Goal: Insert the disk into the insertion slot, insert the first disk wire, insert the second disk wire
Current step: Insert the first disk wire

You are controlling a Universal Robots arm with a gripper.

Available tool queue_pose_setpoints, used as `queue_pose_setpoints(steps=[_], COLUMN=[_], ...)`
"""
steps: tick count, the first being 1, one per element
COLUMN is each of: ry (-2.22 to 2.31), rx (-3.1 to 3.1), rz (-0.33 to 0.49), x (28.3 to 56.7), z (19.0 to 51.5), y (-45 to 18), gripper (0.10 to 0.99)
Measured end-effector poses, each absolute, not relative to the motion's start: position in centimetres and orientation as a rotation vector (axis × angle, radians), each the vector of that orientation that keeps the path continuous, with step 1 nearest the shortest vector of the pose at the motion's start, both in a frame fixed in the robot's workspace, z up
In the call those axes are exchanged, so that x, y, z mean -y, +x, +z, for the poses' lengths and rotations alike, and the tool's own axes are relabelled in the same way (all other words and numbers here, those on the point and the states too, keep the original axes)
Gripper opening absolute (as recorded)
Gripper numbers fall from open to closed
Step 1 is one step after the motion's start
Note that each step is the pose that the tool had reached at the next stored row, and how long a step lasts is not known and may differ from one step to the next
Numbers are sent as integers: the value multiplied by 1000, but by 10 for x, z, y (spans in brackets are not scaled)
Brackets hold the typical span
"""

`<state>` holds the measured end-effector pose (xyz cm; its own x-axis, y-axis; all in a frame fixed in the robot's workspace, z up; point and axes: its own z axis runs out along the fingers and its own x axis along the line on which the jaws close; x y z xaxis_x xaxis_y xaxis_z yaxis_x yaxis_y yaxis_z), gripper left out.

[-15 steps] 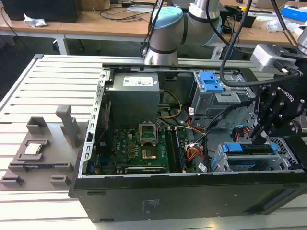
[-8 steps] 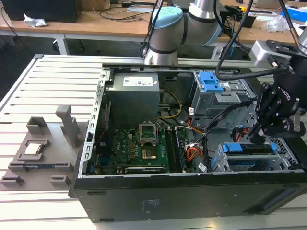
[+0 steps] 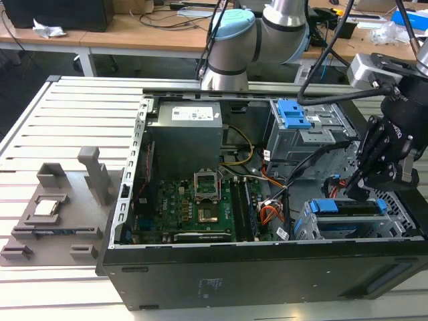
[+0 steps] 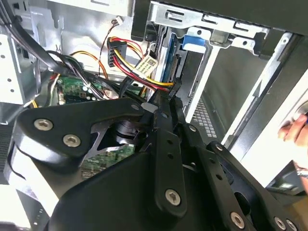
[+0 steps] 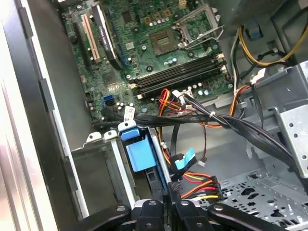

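Note:
The disk (image 3: 348,208), framed by its blue carrier (image 5: 139,149), sits inside the insertion slot (image 3: 304,231), a low grey metal bay at the case's front corner on the exterior view's right. My gripper (image 3: 359,189) hangs just over the disk's inner end. In both wrist views it is shut on the black plug of a disk wire (image 5: 176,186) with red, yellow and orange leads. In the second wrist view the gripper (image 4: 166,98) holds that plug (image 4: 172,88) close to the disk's connector edge (image 4: 169,57). A second wire with a blue plug (image 5: 185,158) hangs free beside it.
The motherboard (image 3: 194,207) fills the case floor, with a grey power supply (image 3: 184,127) behind it. A taller cage with a blue latch (image 3: 294,114) stands at the back. Cable bundles (image 5: 216,120) cross above the bay. A hand (image 4: 294,129) shows outside the case.

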<state>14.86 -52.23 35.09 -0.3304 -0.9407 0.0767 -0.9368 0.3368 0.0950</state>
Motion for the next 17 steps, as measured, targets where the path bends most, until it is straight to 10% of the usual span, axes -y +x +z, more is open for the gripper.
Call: queue_pose_setpoints(steps=[17], ry=[1505], rx=[2626], rz=[-68], x=[522], z=[351], y=[149], gripper=[165])
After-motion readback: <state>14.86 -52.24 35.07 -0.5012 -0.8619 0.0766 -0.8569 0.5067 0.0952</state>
